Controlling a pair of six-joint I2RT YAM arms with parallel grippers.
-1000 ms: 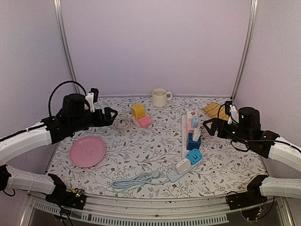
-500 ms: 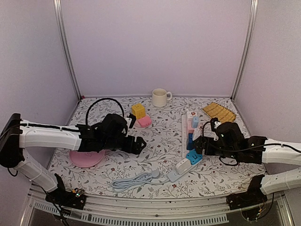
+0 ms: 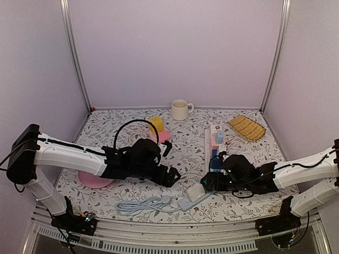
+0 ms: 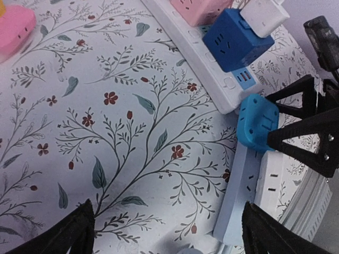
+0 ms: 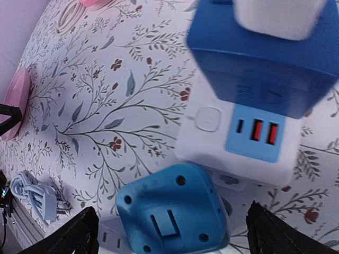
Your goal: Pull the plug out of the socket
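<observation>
Plug (image 5: 172,214), sky-blue and seated on the right end of the small socket strip (image 3: 192,194) near the front of the table (image 3: 185,151), lies just ahead of my right gripper (image 3: 207,182), fingers wide apart, while my left gripper (image 3: 172,177), equally spread and empty, hovers off the strip's cable end.

At twelve o'clock on the floral table (image 3: 185,151): white mug (image 3: 181,109), upright, handle to the right. At two: yellow woven mat (image 3: 247,127). Near eleven, closer in: yellow cube (image 3: 156,123) just beside pink block (image 3: 165,135). At eight: pink plate (image 3: 89,181), partly hidden.
</observation>
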